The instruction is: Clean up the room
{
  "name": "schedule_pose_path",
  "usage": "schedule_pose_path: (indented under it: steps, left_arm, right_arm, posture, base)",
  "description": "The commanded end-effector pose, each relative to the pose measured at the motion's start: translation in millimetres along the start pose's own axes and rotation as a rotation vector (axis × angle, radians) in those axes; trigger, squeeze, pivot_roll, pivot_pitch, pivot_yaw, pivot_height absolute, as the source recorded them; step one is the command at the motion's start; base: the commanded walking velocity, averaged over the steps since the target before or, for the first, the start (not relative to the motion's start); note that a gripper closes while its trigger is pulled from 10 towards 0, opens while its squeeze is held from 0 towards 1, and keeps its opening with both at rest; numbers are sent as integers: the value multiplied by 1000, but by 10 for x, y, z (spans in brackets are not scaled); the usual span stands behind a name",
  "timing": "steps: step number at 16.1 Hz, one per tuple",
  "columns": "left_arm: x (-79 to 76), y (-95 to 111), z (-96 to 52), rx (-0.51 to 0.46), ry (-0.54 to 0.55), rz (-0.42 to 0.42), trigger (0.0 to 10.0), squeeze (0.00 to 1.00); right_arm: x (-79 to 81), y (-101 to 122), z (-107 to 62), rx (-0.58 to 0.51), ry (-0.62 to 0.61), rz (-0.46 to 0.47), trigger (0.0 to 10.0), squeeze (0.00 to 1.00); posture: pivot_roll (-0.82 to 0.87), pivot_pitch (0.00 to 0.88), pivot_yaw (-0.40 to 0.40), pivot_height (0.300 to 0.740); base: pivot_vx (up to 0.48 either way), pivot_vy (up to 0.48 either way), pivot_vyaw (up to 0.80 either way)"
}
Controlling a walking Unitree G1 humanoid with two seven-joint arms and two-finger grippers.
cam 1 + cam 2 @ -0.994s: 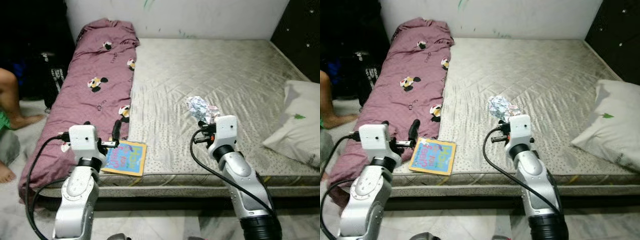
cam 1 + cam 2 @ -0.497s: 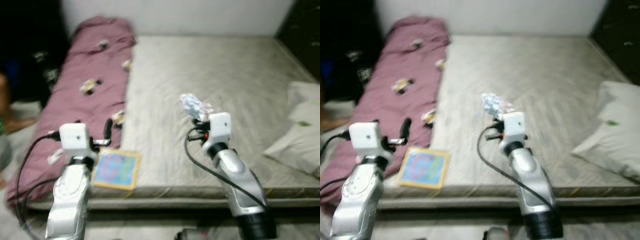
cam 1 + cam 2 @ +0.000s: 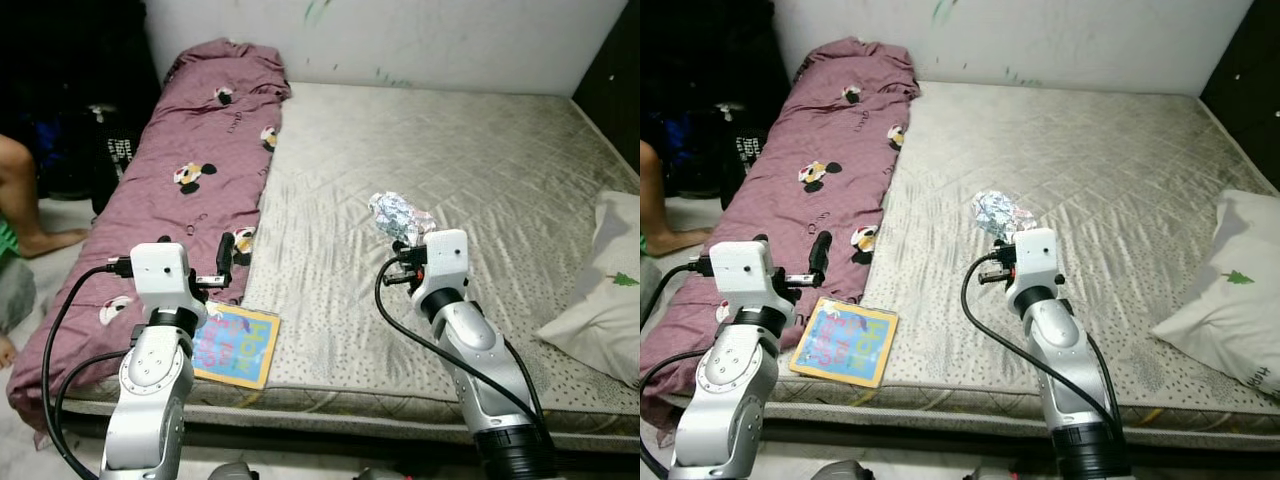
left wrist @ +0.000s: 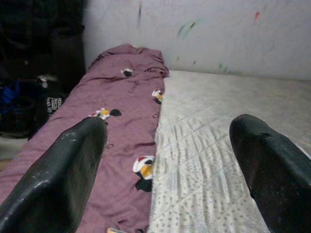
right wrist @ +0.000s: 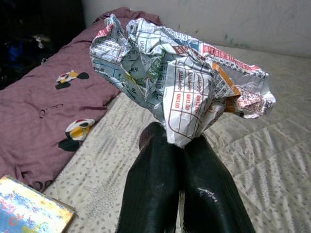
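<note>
My right gripper [image 5: 176, 145] is shut on a crumpled wad of printed paper [image 5: 180, 77]. It holds the wad well above the grey mattress [image 3: 470, 150], near its middle, where the paper [image 3: 398, 216] sticks out past the gripper [image 3: 408, 243]. A colourful picture book [image 3: 235, 344] lies flat at the mattress's front left corner. My left gripper [image 4: 170, 125] is open with nothing in it. It hovers just beyond the book, over the edge of the maroon blanket [image 3: 190, 170].
The maroon blanket with cartoon prints runs along the mattress's left side. A white pillow [image 3: 605, 290] lies at the right edge. A person's leg [image 3: 25, 195] and dark bags [image 3: 110, 150] are on the floor to the left. A white wall stands behind the bed.
The whole picture shifted as the camera moved. Both arms moved too, and the paper stays in the right gripper.
</note>
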State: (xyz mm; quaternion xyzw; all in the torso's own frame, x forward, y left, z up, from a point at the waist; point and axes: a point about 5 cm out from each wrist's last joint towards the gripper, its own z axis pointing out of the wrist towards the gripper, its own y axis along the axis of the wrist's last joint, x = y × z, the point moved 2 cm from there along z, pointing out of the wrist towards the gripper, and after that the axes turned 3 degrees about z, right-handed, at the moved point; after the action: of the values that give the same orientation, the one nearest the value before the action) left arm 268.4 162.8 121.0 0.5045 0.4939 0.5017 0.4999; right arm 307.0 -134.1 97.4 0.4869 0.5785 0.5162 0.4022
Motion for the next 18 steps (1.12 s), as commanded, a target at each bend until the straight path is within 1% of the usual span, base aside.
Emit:
schedule_pose_path:
  steps: [1,4,5,6,11,12,14,18]
  left_arm:
    - [6,-23,-20,17,-11,-9,10000,0]
    - [-27,-36,-16,24,-33,-19,10000,0]
    - [-67,-66,-26,34,-55,-25,10000,0]
    - [-68,-78,-24,39,-56,-33,10000,0]
    - [-62,-97,8,51,-43,-59,10000,0]
    - [-26,-114,6,60,-20,-87,10000,0]
    - [-4,-143,6,71,-8,-103,10000,0]
    - [-35,-67,56,40,-23,-73,10000,0]
  right_arm:
    - [23,-23,23,10,11,-6,10000,0]
    - [29,-28,31,12,14,0,10000,0]
    - [23,-46,30,15,13,16,10000,0]
    - [18,-53,32,16,12,17,10000,0]
    - [-6,-48,55,15,2,18,10000,0]
    - [3,-65,64,23,5,11,10000,0]
    - [24,-71,66,21,16,2,10000,0]
    - [41,-25,104,1,34,1,10000,0]
  posture:
    - [-41,8,-20,740]
    - [-46,0,-10,740]
    - [-57,0,5,740]
    - [-64,0,10,740]
    - [-72,0,6,740]
    - [-74,0,-5,740]
    - [-73,0,-8,740]
    - [-57,0,-11,740]
  base:
    - [0,480,0]
    - [0,480,0]
    - [0,480,0]
    - [0,480,0]
    - [0,480,0]
    - [0,480,0]
    - [0,480,0]
    - [0,480,750]
